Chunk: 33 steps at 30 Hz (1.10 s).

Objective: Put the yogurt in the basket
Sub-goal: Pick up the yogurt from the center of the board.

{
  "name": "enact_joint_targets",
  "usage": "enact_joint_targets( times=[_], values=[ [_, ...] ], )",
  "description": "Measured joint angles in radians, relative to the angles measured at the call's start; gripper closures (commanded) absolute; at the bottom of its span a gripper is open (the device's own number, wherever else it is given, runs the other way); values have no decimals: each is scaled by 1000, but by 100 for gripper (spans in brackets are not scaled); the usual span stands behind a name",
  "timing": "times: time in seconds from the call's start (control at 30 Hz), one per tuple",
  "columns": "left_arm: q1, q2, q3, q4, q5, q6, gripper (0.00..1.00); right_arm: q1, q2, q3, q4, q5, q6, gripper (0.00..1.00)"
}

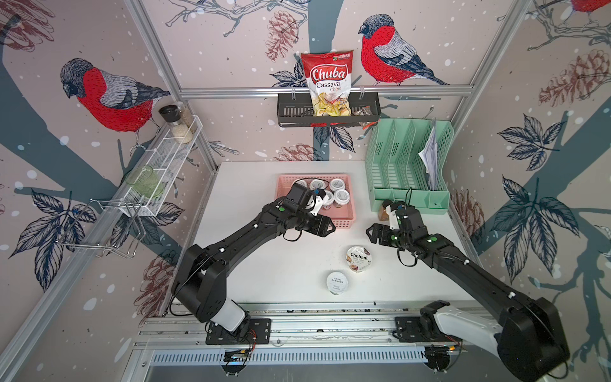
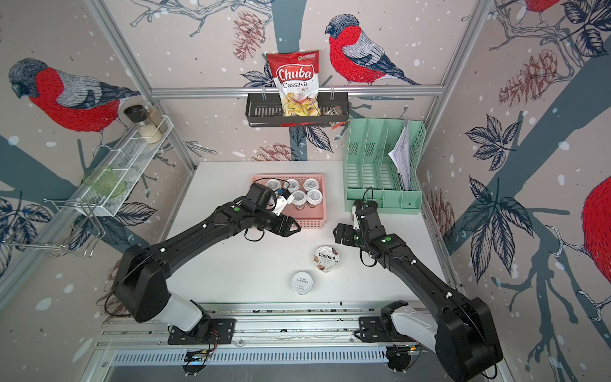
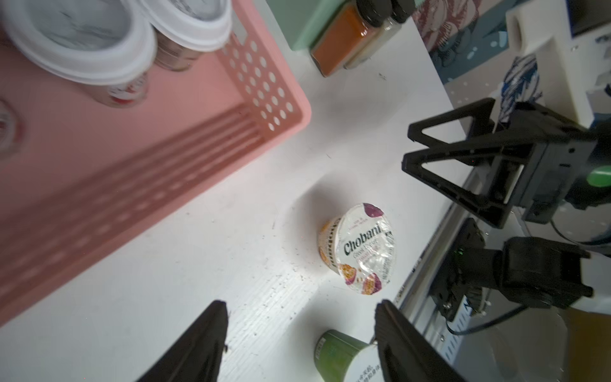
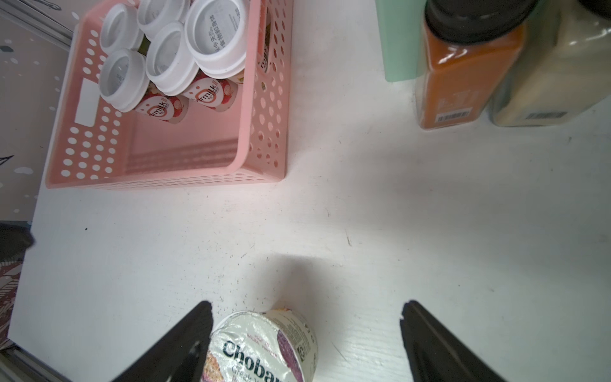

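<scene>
Left gripper (image 3: 299, 307) and right gripper (image 4: 307, 304) were held apart, empty. Several yogurt cups (image 1: 340, 196) were seen in the basket (image 1: 345, 221); the Chobani cup (image 1: 358, 258) and one small cup (image 1: 337, 282) were seen on the desk (image 1: 264, 264).

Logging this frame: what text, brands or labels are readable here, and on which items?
"Chuba Cassava Chips": chip bag in the black rack.
"Chobani": lid of the wide yogurt cup.
"...rmilk", partly hidden: red-labelled cups in the pink basket.
Grey print on the small lids and the spice jars' labels: too small or blurred to read.
</scene>
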Motion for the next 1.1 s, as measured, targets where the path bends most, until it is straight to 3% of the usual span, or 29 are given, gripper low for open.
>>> enact_joint_targets(
  times=[0.17, 0.3, 0.9, 1.1],
  values=[
    [-58, 103, -2, 35, 138, -1, 27, -51, -37, -1, 21, -42, -21, 8],
    [-71, 167, 5, 62, 185, -2, 28, -77, -62, -6, 31, -70, -27, 8],
    [-103, 285, 7, 124, 293, 7, 40, -110, -69, -13, 61, -140, -46, 9],
    [-103, 323, 8, 125, 289, 7, 49, -113, -68, -13, 61, -148, -46, 9]
  ],
)
